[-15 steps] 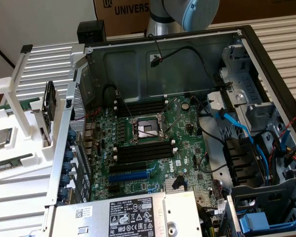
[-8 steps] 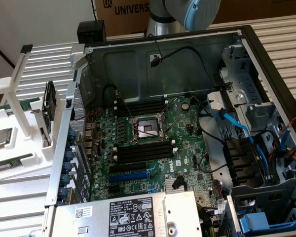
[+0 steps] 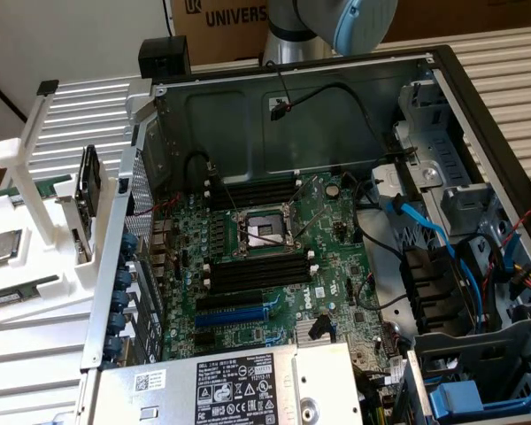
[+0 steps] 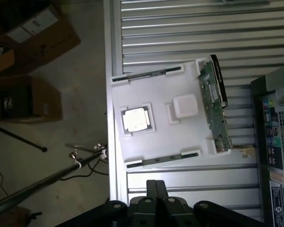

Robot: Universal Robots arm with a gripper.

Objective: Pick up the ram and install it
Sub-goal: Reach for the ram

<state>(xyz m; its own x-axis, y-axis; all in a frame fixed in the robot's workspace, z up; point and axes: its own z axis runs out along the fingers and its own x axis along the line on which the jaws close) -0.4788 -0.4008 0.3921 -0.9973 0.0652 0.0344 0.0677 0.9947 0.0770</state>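
Green ram (image 4: 162, 160) lies slotted in a white tray (image 4: 156, 137) (silver chip (image 4: 136, 119) alongside) on the tabletop (image 4: 189, 42); my gripper (image 4: 156, 188) hangs above it, closed and holding nothing.

Open case (image 3: 230, 115): motherboard (image 3: 274, 257) left uncovered from above. Memory slots (image 3: 257, 270) set in two banks, the processor socket (image 3: 261, 232) raised between them. Black cable (image 3: 280, 109) draped across the rear wall. Blue cables (image 3: 422, 226) bunched toward the exterior view's right. White tray (image 4: 161, 142): ram (image 4: 161, 160) stood upright at two opposite edges, open from above. Upright board (image 4: 213, 104) raised along the case-side edge.
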